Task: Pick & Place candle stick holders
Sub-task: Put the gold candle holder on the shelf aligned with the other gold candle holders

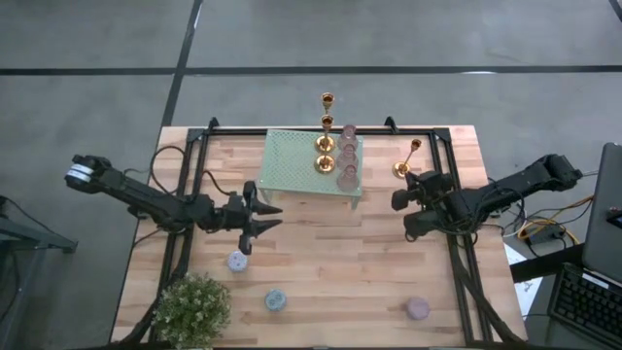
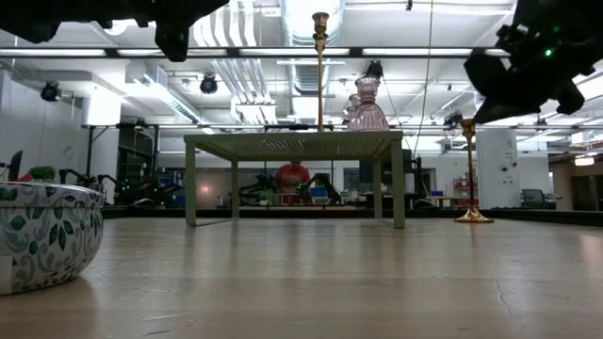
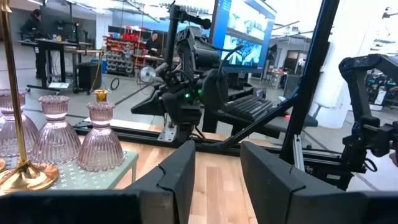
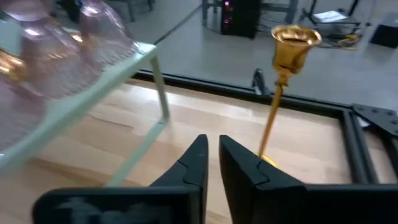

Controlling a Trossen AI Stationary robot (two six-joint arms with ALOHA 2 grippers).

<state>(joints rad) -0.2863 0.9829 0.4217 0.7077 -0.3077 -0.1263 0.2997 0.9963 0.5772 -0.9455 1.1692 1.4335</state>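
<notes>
Two slim gold candlesticks point(image 1: 325, 146) and three ribbed pink glass holders point(image 1: 347, 156) stand on the mint-green rack point(image 1: 292, 165) at the table's far middle. A third gold candlestick point(image 1: 408, 158) stands on its round base on the table, right of the rack. Three small pastel cups point(image 1: 237, 261), point(image 1: 276, 299), point(image 1: 418, 308) sit on the near half. My right gripper point(image 4: 213, 140) hovers just short of that third candlestick point(image 4: 277, 106), its fingers barely apart with nothing between them. My left gripper point(image 3: 217, 149) hangs open and empty in front of the rack's left side.
A bushy plant point(image 1: 191, 306) in a patterned pot point(image 2: 42, 235) stands at the near left corner. A black frame point(image 1: 447, 146) runs along the table's edges. Bare wood lies between the rack and the cups. People and equipment show in the room beyond the table.
</notes>
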